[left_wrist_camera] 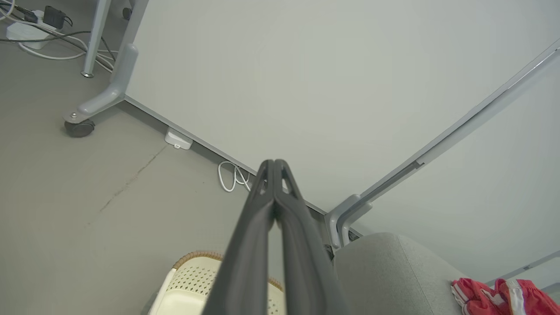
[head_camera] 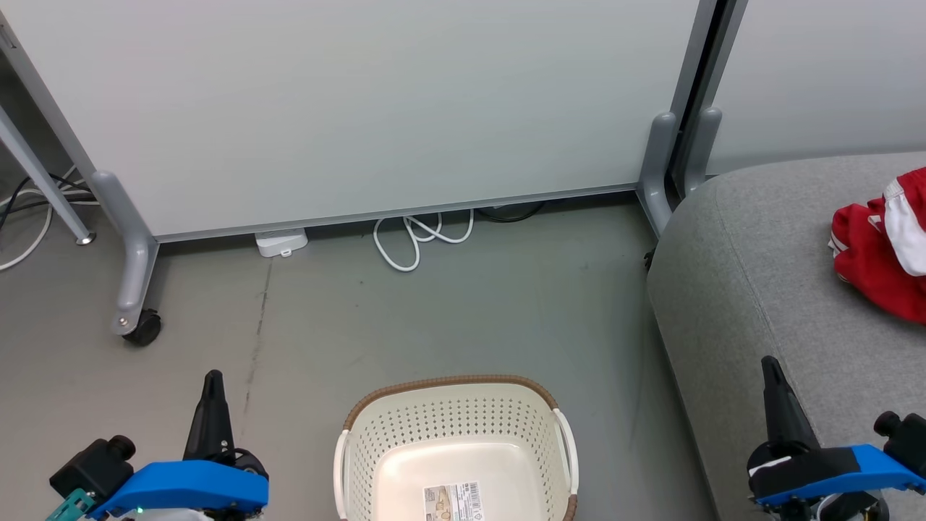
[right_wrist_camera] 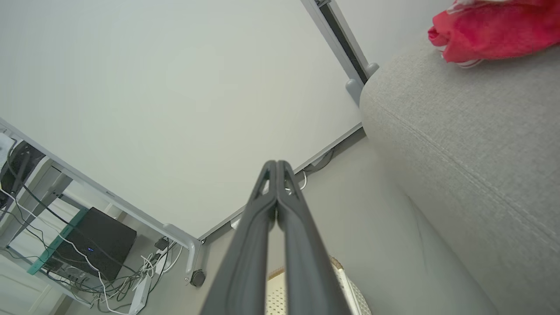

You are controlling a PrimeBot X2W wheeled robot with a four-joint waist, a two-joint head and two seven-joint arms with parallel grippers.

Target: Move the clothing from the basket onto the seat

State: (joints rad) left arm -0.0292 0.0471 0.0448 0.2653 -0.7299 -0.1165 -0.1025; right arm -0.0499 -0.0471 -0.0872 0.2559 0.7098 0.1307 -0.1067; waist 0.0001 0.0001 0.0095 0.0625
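The red clothing (head_camera: 879, 250) with white panels lies bunched on the grey seat (head_camera: 759, 304) at the right; it also shows as red clothing (left_wrist_camera: 498, 299) and red clothing (right_wrist_camera: 494, 28) in the wrist views. The cream basket (head_camera: 456, 449) stands on the floor at bottom centre, holding no garment, only a label on its bottom. My left gripper (head_camera: 213, 380) is shut and holds nothing, left of the basket. My right gripper (head_camera: 768, 365) is shut and bare, over the seat's front. Shut fingertips show as left gripper (left_wrist_camera: 274, 162) and right gripper (right_wrist_camera: 275, 163).
A pale partition panel (head_camera: 362, 108) on grey wheeled legs (head_camera: 134, 289) stands behind the basket. White cables (head_camera: 419, 239) and a small white box (head_camera: 281, 242) lie at its foot. Grey floor (head_camera: 434, 318) stretches between panel and basket. More cables and a black box (right_wrist_camera: 92, 249) sit beyond.
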